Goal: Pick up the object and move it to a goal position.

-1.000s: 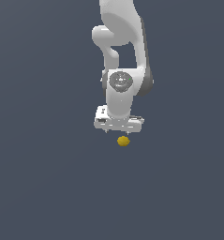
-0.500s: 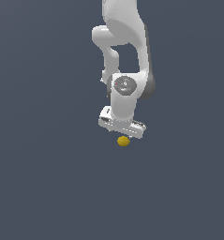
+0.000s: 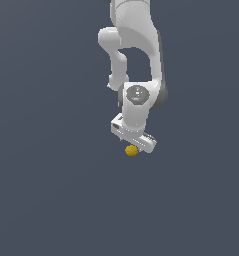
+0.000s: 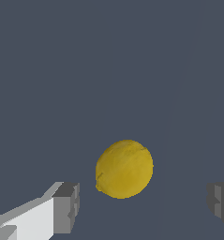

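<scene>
The object is a small mustard-yellow, lemon-like ball (image 3: 131, 150) lying on the dark grey floor, just below the white gripper (image 3: 135, 142) in the exterior view. In the wrist view the ball (image 4: 124, 169) is large and lies between the two fingertips (image 4: 65, 207), with clear gaps on both sides. The gripper (image 4: 144, 206) is open and touches nothing. In the exterior view the gripper's body hides its fingers and part of the ball.
The white arm (image 3: 136, 55) reaches down from the top of the exterior view. The plain dark grey floor (image 3: 51, 200) surrounds the ball, with no other objects in view.
The wrist has turned, so the gripper body now sits tilted, and it has come lower over the ball. The ball has not moved.
</scene>
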Robot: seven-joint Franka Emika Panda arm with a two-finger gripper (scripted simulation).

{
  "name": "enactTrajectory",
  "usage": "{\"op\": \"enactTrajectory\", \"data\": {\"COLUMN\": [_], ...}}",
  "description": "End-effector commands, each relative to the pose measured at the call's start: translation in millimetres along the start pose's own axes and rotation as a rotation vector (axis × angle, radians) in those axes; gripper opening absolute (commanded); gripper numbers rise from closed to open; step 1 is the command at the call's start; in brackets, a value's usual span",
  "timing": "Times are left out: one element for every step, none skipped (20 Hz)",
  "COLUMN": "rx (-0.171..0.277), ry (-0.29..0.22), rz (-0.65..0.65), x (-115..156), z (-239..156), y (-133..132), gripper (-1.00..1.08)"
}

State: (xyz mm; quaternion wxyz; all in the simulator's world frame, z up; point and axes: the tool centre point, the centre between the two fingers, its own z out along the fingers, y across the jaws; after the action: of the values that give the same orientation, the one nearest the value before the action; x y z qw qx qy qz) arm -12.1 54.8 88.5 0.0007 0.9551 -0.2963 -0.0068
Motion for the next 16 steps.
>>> {"op": "enactTrajectory", "data": {"rx": [0.002, 0.003, 0.003, 0.004, 0.004, 0.005, 0.005, 0.005, 0.006, 0.006, 0.006, 0.006, 0.006, 0.006, 0.006, 0.006], "ry": [0.004, 0.005, 0.006, 0.007, 0.008, 0.009, 0.01, 0.01, 0.011, 0.011, 0.012, 0.012, 0.012, 0.012, 0.012, 0.012], "rz": [0.05, 0.066, 0.08, 0.094, 0.106, 0.117, 0.126, 0.135, 0.142, 0.148, 0.152, 0.155, 0.157, 0.158, 0.154, 0.154], "x": [-1.4, -1.9, -2.4, -2.8, -3.2, -3.6, -3.9, -4.2, -4.4, -4.6, -4.7, -4.8, -4.9, -4.9, -4.9, -4.9], "z": [3.1, 4.2, 5.1, 6.0, 6.8, 7.5, 8.1, 8.7, 9.1, 9.5, 9.8, 10.0, 10.1, 10.2, 10.0, 10.4], "y": [-2.0, -2.6, -3.2, -3.8, -4.2, -4.7, -5.0, -5.4, -5.7, -5.9, -6.0, -6.2, -6.2, -6.2, -6.2, -6.2], "gripper": [1.0, 1.0, 1.0, 1.0, 1.0, 1.0, 1.0, 1.0, 1.0, 1.0, 1.0, 1.0, 1.0, 1.0, 1.0, 1.0]}}
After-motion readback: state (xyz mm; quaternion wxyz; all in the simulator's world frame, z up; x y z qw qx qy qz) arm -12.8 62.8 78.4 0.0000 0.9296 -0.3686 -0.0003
